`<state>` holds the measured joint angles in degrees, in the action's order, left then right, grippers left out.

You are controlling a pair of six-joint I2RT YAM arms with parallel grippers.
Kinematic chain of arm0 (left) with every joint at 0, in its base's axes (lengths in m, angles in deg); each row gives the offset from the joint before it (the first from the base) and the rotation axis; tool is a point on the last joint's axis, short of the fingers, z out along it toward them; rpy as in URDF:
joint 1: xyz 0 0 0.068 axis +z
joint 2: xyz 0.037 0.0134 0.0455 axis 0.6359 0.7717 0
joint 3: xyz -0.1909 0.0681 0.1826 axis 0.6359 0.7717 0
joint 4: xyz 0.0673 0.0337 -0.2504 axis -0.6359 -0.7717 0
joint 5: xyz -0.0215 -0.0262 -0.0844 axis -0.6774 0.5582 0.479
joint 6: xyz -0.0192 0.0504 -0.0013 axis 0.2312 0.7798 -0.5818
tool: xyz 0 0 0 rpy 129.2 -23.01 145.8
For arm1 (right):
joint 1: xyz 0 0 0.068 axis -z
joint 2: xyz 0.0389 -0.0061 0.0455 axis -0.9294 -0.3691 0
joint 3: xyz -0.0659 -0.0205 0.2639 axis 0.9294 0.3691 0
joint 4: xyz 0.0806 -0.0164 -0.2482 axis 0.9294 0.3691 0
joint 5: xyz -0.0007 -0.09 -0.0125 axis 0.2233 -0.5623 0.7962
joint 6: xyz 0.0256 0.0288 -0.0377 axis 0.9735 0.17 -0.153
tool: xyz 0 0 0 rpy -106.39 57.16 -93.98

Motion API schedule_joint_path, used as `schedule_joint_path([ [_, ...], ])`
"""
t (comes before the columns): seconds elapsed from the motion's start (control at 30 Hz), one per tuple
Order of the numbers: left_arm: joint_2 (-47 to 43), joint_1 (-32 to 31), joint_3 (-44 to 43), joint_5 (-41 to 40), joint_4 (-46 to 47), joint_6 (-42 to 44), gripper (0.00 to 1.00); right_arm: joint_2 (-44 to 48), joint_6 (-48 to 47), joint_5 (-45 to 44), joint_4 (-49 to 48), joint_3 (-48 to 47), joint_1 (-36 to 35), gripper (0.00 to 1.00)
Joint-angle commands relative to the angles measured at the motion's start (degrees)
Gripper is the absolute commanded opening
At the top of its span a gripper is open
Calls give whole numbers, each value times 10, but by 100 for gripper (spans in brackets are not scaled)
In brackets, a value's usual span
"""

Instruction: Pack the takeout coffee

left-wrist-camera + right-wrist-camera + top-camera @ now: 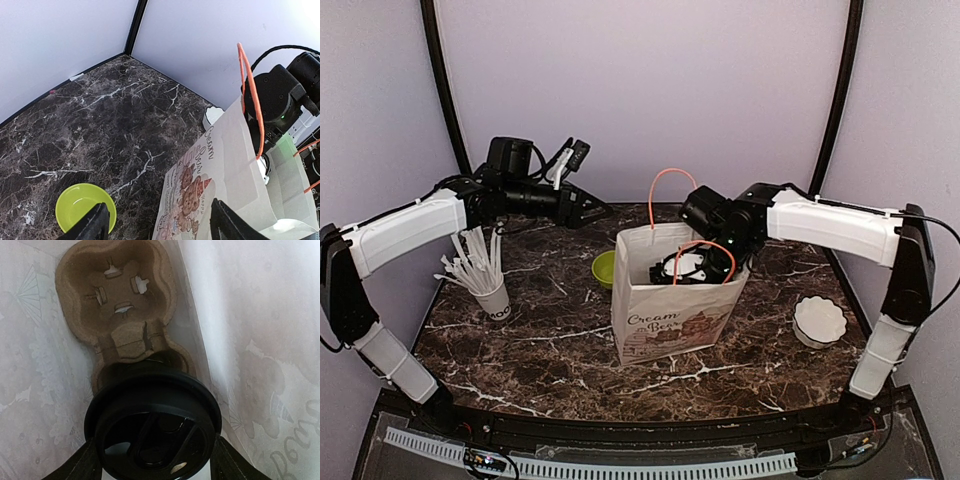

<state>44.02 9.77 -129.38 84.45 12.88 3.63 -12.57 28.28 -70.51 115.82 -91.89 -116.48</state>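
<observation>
The takeout coffee (pixel 155 415), a black cup with its black lid on, is inside the white paper bag (pixel 665 305). My right gripper (pixel 157 467) reaches down into the bag (pixel 260 340), its fingers closed against both sides of the lid. The cup is over the near socket of a brown pulp cup carrier (pixel 117 295) at the bag's bottom; I cannot tell whether it is seated. In the top view the right gripper (pixel 698 268) is in the bag's mouth and the cup is hidden. My left gripper (pixel 588 207) is open and empty, in the air behind and left of the bag (pixel 225 165).
A lime-green bowl (pixel 604 268) sits just left of the bag, also in the left wrist view (pixel 82 207). A white printed cup of straws (pixel 492 295) stands at the left. A white fluted dish (pixel 818 320) lies at the right. The bag's orange handles (pixel 665 185) stick up.
</observation>
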Motion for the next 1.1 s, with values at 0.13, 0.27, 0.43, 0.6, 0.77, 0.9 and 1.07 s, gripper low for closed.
schedule_joint_path([
  [0.13,-12,9,8,21,16,-12,72,16,39,-119,-77,93,-25,30],
  [0.27,-12,10,7,24,16,-13,72,8,43,-84,-34,57,-25,39],
  [0.43,-12,13,5,34,8,-8,72,6,30,6,41,-31,-27,58],
  [0.6,-19,13,-8,91,-24,29,74,9,16,48,97,-94,-29,74],
  [0.77,-42,13,-12,116,-27,58,77,18,20,55,101,-99,-29,79],
  [0.9,-40,10,-41,136,-46,58,77,27,16,54,108,-111,-29,80],
  [1.07,-47,-9,-60,105,-53,50,77,13,9,56,135,-170,-29,87],
])
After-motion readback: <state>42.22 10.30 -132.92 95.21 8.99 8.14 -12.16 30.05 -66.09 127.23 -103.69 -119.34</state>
